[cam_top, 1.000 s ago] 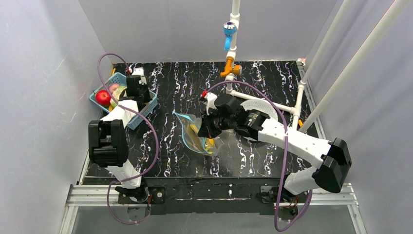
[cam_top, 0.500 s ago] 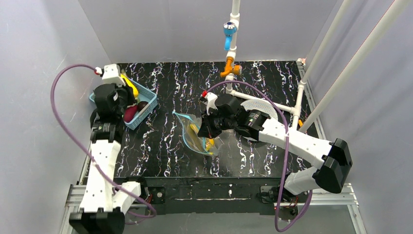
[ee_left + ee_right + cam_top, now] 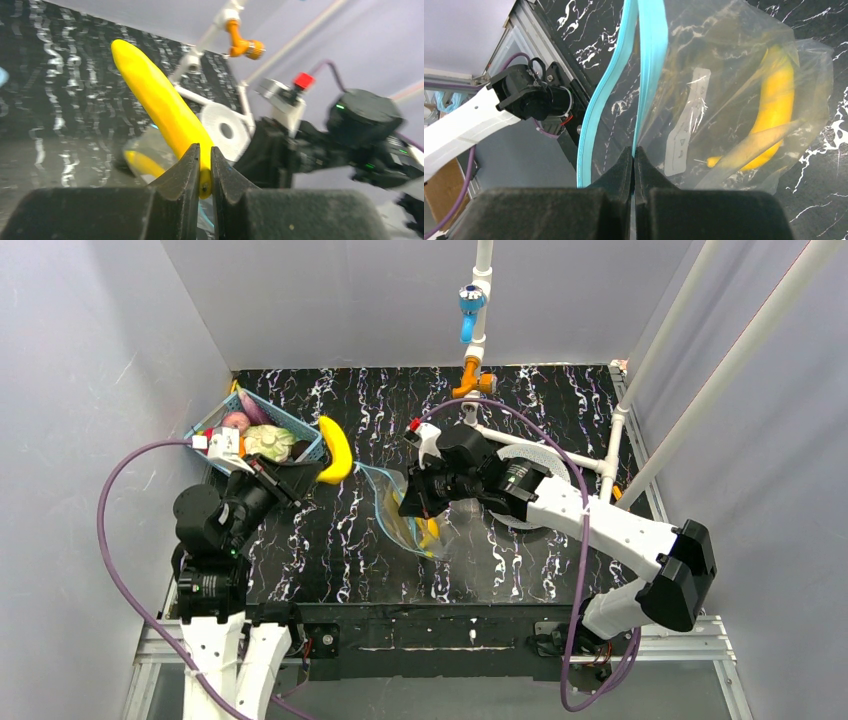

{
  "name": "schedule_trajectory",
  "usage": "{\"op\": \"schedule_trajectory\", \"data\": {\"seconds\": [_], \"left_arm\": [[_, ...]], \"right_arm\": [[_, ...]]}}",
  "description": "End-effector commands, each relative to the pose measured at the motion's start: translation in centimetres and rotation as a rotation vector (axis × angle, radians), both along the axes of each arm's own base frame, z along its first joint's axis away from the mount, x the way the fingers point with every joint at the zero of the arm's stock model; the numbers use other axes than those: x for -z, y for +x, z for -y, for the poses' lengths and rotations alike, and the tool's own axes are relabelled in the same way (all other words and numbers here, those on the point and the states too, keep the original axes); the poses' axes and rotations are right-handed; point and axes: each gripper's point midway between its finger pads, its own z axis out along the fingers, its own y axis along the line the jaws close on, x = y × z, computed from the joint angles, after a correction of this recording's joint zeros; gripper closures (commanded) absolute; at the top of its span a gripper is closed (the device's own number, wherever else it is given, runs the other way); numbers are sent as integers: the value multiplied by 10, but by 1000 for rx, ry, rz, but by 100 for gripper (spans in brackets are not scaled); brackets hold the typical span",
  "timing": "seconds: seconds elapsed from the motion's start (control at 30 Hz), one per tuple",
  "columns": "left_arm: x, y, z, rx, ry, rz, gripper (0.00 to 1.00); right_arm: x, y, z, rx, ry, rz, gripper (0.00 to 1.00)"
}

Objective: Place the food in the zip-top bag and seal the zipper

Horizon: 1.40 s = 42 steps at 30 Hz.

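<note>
Swings out of the basket (image 3: pixel 215 418) since a moment ago, left tool (image 3: pixel 202 155) clenched on a banana (image 3: pixel 335 448), midair just left of the zip-top bag (image 3: pixel 392 515) on the surface (image 3: pixel 500 570).
Right tool (image 3: pixel 634 152) nipped shut on the zipper (image 3: pixel 651 60) lip. Hold that to prop the mouth open, then feed tip-first beside the bagged banana (image 3: pixel 774 110). White label (image 3: pixel 684 125) there, print too tiny to read tbh.

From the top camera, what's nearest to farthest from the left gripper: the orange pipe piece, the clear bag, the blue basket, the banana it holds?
1. banana: pinched in the left gripper itself.
2. blue basket: just behind it, at the table's left side.
3. zip-top bag: to its right, mid-table.
4. orange pipe piece: far back, by the rear edge.
</note>
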Motion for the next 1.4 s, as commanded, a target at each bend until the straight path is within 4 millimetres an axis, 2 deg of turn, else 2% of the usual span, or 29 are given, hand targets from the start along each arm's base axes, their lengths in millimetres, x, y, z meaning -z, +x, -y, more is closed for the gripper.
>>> {"op": "schedule_trajectory", "data": {"seconds": [0.0,0.1,0.3,0.43,0.5,0.67,0.87,1.0,1.17,1.37], "left_arm": [[-31,-47,31,195,-149,45,100],[-34,-62,35,222,-182,53,100],[-5,-74,47,309,-270,-64,100],[-7,-90,47,315,-262,7,100],[-2,-92,50,335,-270,-31,100],[20,-83,48,299,-303,-186,100],[28,-82,44,268,-235,-246,100],[29,-70,43,252,-263,-314,100],[29,-48,32,159,-243,-292,100],[41,-25,26,85,-242,-316,100]], "right_arm": [[-22,11,-8,31,43,36,99],[-23,13,-7,45,28,25,99],[-30,19,-6,82,35,42,99],[-36,18,-12,79,53,11,99],[-37,19,-15,80,55,5,99],[-39,22,-22,82,58,-11,99],[-43,24,-25,96,71,-13,99],[-48,22,-30,84,85,-25,99],[-52,20,-34,73,102,-26,99],[-55,19,-35,66,114,-28,99]]}}
